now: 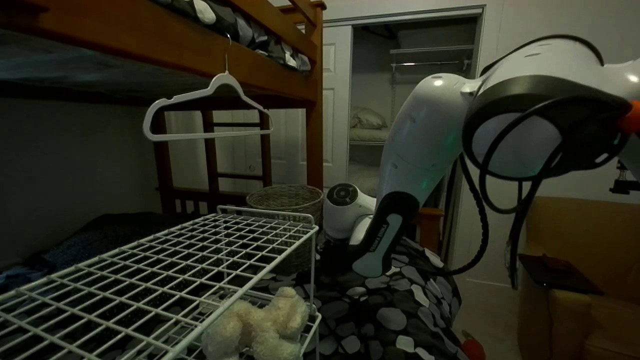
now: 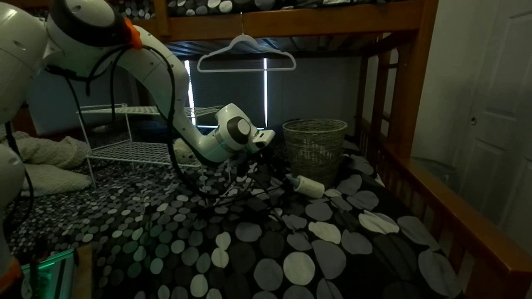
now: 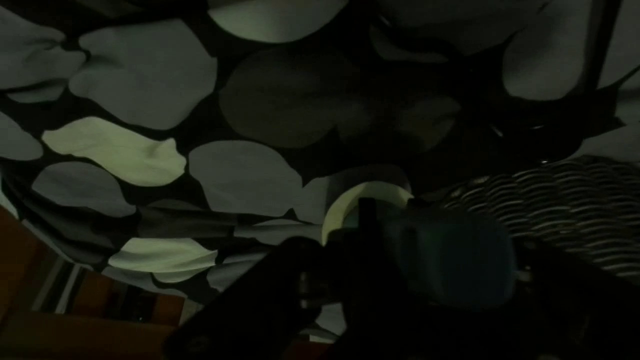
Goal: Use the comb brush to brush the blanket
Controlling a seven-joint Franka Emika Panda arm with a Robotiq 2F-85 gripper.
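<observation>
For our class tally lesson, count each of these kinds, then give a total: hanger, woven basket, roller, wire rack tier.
Hanger: 1
Woven basket: 1
Roller: 1
Upper rack tier plus lower rack tier: 2
Total: 5

Blanket [image 2: 245, 234] here's blk w/ white & grey polka dots, mixed sizes; top-bunk bedding [image 2: 266, 6] same palette, also dotty. Roller [image 2: 311, 187] cream, handle [image 3: 455, 260] dusky blue-grey. Basket [image 2: 314, 155] tan, woven patt. Bunk frame [image 2: 332, 20] orangey-brn, hanger [image 2: 245, 70] plain white, wire rack [image 1: 245, 291] white grid, fuzzy lump [image 1: 282, 310] cream. Robot arm [image 1: 425, 125] mostly white w/ blk trim, bright orange band [image 2: 134, 34]; armchair [image 1: 590, 225] looks approx mustard-tan to me
</observation>
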